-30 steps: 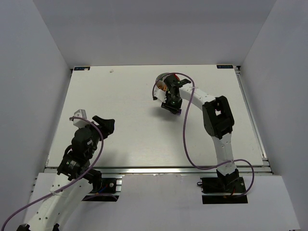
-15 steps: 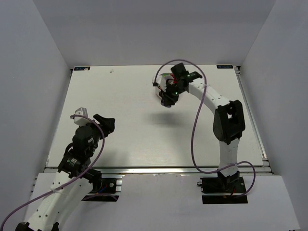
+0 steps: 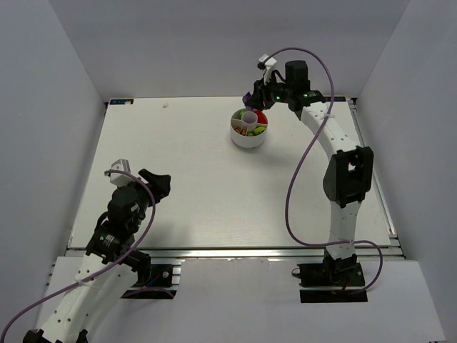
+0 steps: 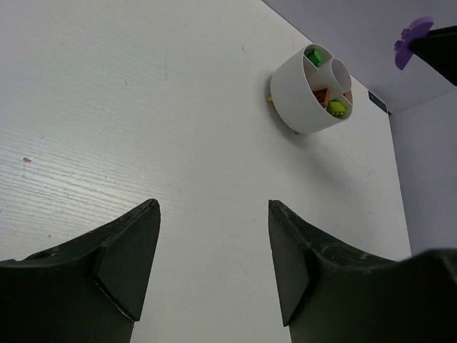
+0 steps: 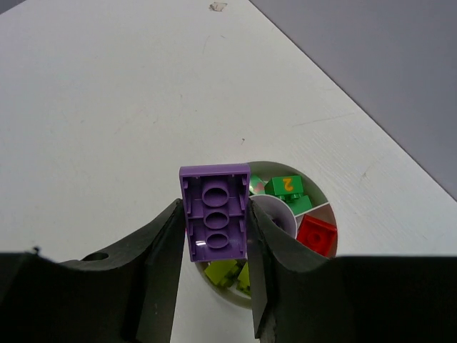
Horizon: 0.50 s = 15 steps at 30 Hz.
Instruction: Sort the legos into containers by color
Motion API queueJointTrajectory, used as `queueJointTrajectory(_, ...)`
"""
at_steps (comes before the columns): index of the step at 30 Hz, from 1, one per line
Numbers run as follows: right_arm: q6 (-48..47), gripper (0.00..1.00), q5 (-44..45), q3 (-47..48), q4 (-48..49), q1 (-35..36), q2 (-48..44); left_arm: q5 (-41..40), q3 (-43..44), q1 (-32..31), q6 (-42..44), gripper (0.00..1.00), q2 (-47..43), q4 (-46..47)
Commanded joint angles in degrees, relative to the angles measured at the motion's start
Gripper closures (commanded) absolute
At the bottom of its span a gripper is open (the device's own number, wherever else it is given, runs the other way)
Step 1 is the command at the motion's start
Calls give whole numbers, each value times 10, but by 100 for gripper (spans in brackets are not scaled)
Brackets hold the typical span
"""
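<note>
Shows the right gripper (image 5: 214,214) clamped on a small purple studded plastic brick (image 5: 214,223), hollow underside with three round sockets turned toward the wrist camera. Holds it in the air above the round white compartmented dish (image 5: 314,187), near the far rim in the overhead view, touching nothing below.

Directly beneath, sorted by wedge: a green brick (image 5: 288,184) marked with a yellow figure, a red brick (image 5: 316,232) in the next section, yellow-green bricks (image 5: 223,270) in the section nearest the fingers, and an orange brick (image 4: 321,94) seen from the left wrist. Central round well (image 5: 277,211) partly hidden behind the held piece; contents not readable. No purple visible inside the dish.

Further out, over the white table (image 3: 178,157): the left gripper (image 4: 214,214) held well up near the front left corner, fingers spread wide with nothing between them, well apart from the dish.

Progress, as a judgement: nearly finished. Four colours already placed in separate sections; apart from the held brick, none made out outside the dish. Left to do: lowering and release of the purple piece into a section of its own, which one not determinable here.
</note>
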Motion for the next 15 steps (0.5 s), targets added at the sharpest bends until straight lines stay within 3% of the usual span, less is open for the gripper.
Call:
queueJointTrajectory(1, 76, 100, 12, 20, 79, 4, 23, -1, 24, 0, 3, 29, 2, 10)
queueJointTrajectory(15, 75, 100, 51, 8, 80, -6, 73, 15, 25, 0, 4, 29, 39, 44)
